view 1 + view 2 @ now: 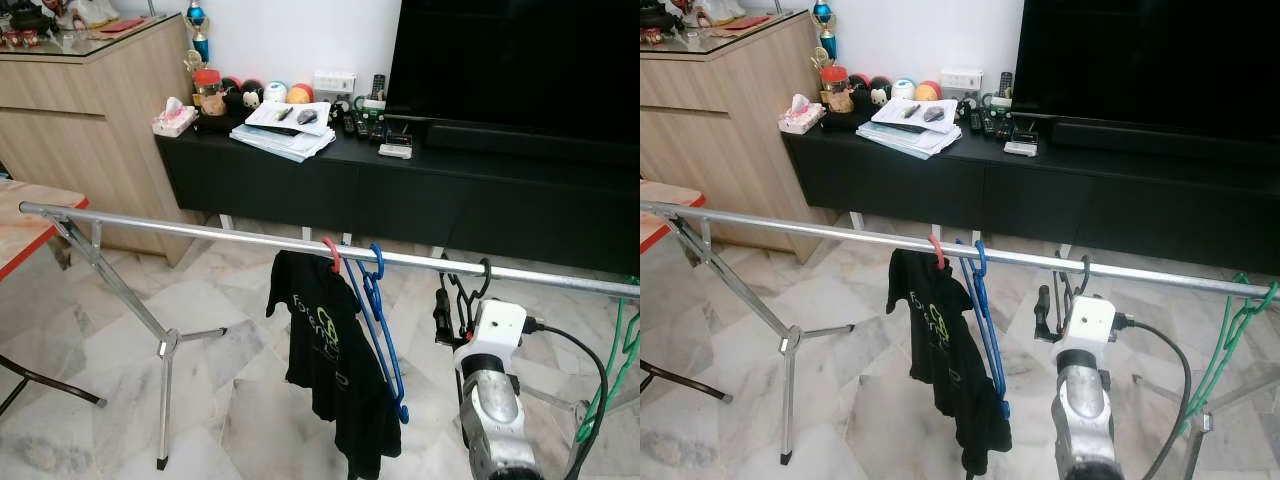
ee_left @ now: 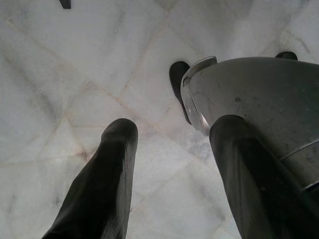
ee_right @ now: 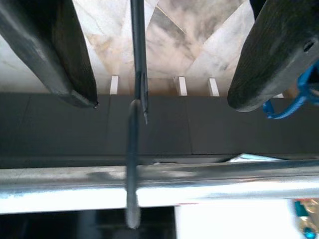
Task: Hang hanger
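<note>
Black hanger [image 1: 462,290] hooked over rail [image 1: 200,232], toward its right end. Right gripper [image 1: 455,305] fingers spread, unclasped; withdrawal remains. Left gripper [image 2: 169,169] open, idle.

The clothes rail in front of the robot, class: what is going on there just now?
The robot's right end effector is raised at the silver clothes rail, with a black hanger whose hook is over the rail. In the right wrist view its fingers stand open on either side of the hanger's wire, not pinching it. Further along hang a black T-shirt on a red hanger, blue hangers and a green hanger. The left end effector hangs idle above the marble floor.
</note>
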Robot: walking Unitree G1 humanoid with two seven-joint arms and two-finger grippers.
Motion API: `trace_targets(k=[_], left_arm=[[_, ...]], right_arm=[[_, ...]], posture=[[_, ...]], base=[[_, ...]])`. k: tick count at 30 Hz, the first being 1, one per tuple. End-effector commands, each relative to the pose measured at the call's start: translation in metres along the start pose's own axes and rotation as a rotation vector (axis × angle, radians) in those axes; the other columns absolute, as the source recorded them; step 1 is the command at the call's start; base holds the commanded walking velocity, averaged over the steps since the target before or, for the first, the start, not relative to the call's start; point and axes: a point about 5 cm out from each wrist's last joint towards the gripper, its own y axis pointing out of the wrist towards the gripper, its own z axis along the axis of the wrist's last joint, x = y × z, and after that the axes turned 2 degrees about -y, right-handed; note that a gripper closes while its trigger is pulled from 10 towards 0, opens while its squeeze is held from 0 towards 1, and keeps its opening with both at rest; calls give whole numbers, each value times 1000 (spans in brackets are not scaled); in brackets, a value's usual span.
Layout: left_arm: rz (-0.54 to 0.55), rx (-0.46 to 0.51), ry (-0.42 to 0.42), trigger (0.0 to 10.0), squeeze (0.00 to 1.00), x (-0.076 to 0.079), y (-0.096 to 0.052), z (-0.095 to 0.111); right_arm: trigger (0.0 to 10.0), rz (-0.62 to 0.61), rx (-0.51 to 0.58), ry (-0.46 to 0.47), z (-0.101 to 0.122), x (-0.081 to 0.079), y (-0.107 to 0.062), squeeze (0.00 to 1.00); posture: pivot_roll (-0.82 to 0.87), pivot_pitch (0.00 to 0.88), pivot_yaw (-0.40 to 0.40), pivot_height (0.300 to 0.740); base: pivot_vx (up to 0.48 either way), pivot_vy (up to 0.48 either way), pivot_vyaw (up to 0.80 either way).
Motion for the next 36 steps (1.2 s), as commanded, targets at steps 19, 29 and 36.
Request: trace_targets(k=[19, 29, 36], left_arm=[[3, -5, 3, 10000, 0, 1, -2, -8], [13, 5, 1, 10000, 0, 0, -2, -6], [17, 12, -5, 10000, 0, 0, -2, -6]], right_arm=[[10000, -225, -97, -35, -30, 17, -90, 737], [10000, -383, -218, -2, -39, 35, -109, 733], [10000, -463, -288, 67, -47, 36, -116, 729]], posture=[[-89, 13, -11, 740], [-90, 14, -17, 740], [-86, 15, -18, 740]], base=[[0, 0, 0], [0, 0, 0], [0, 0, 0]])
